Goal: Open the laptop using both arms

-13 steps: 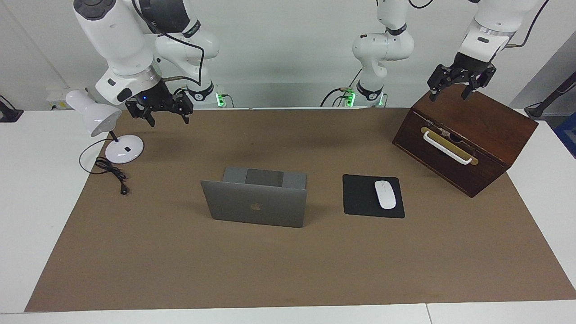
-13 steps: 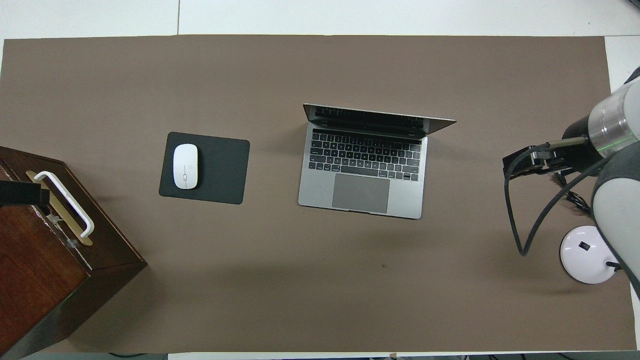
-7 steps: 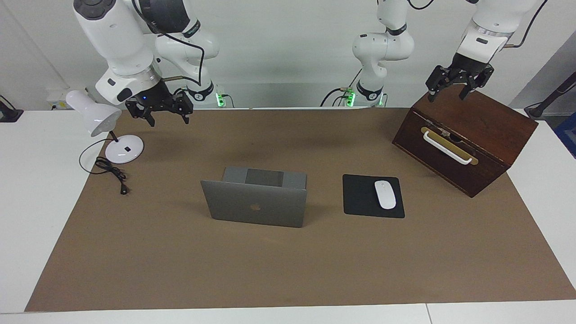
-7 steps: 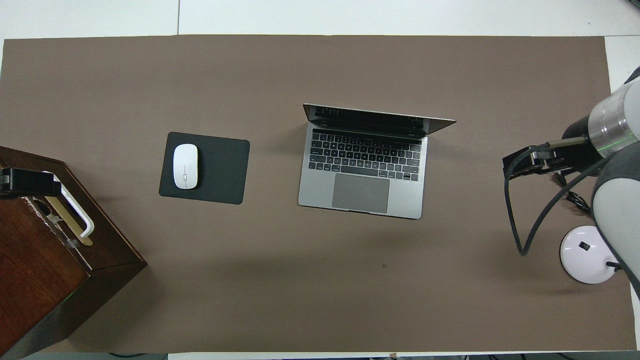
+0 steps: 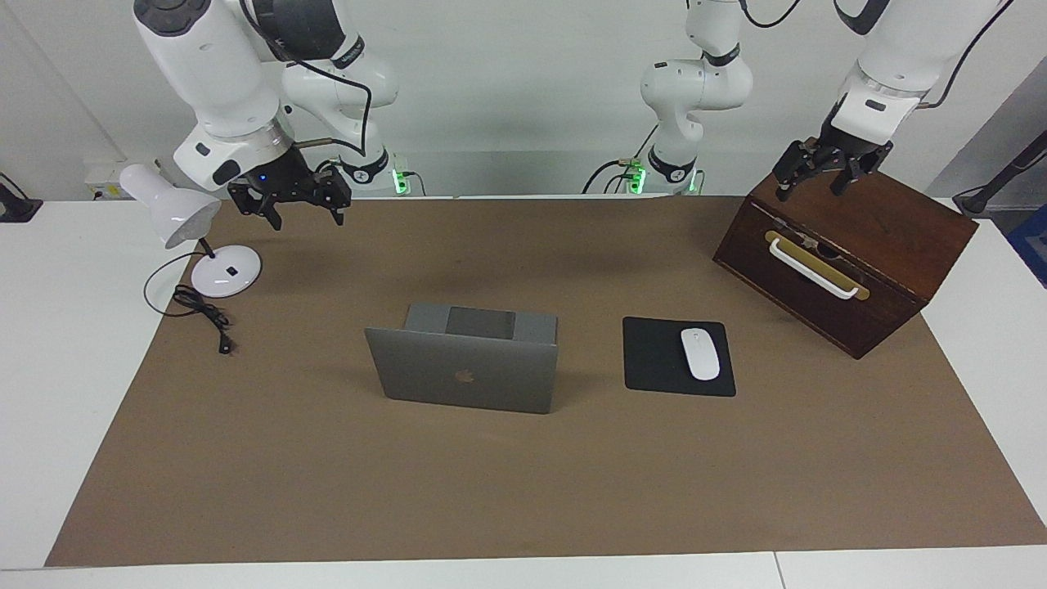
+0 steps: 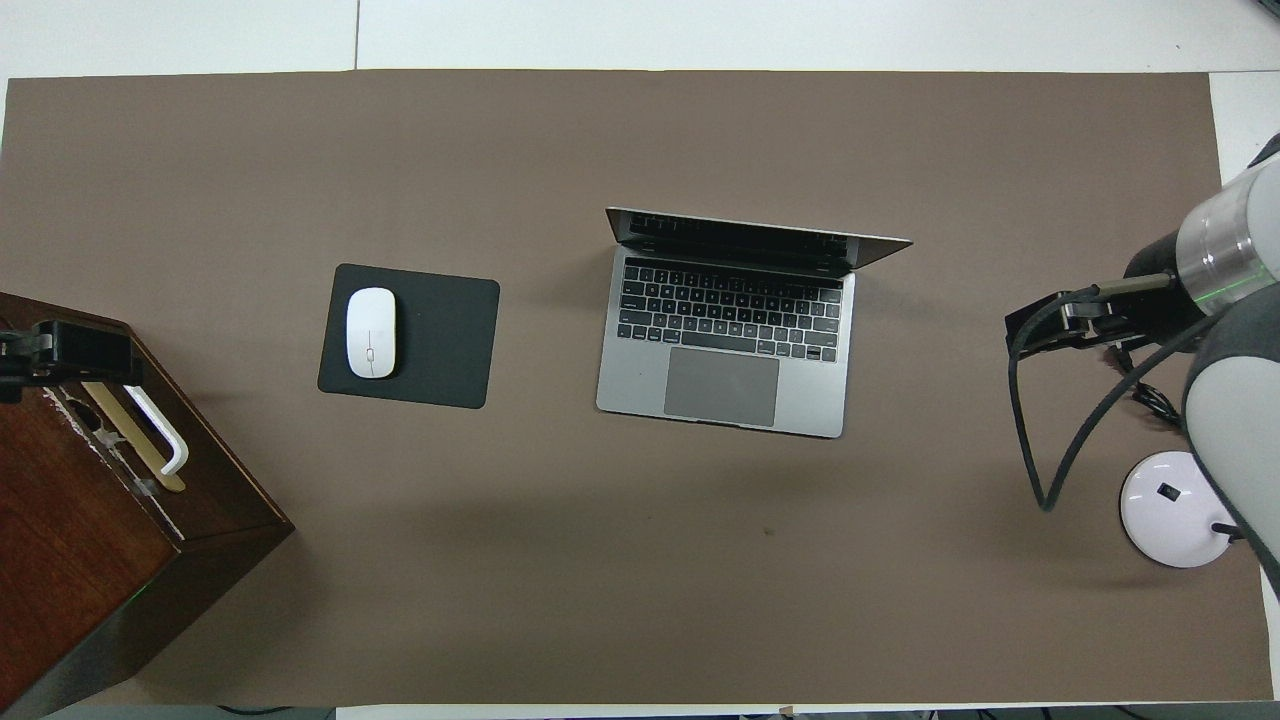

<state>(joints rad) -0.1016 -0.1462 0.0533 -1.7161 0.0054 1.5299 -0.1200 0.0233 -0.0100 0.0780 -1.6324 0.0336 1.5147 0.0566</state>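
Laptop [image 5: 465, 370] sits mid-worktop on the brown mat [image 6: 640, 600], lid already up past vertical, keyboard facing the robots, logo side away from them. In my judgement the opening is done, which is why nothing holds it: the hinge alone keeps the lid standing.

Clock directions below are from the overhead view, laptop at centre. Mouse pad [image 6: 430, 340] lies flat at 9 o'clock with the white mouse [image 6: 370, 332] on it, well apart from the laptop, so it is no obstacle to the lid.

Left tool [image 5: 822, 168] hangs over the wooden box [image 5: 867, 245] at 9 o'clock, toward the left arm's end, fingers spread, holding nothing. It looks parked, clear of the work.

Right tool [image 5: 298, 200] hovers over the mat at 3 o'clock, beside the desk lamp [image 5: 196, 237], fingers spread too, empty. Lamp base [image 6: 1175, 508] sits at about 4 o'clock.

Both arms stand off to the ends, likely to leave the laptop untouched.
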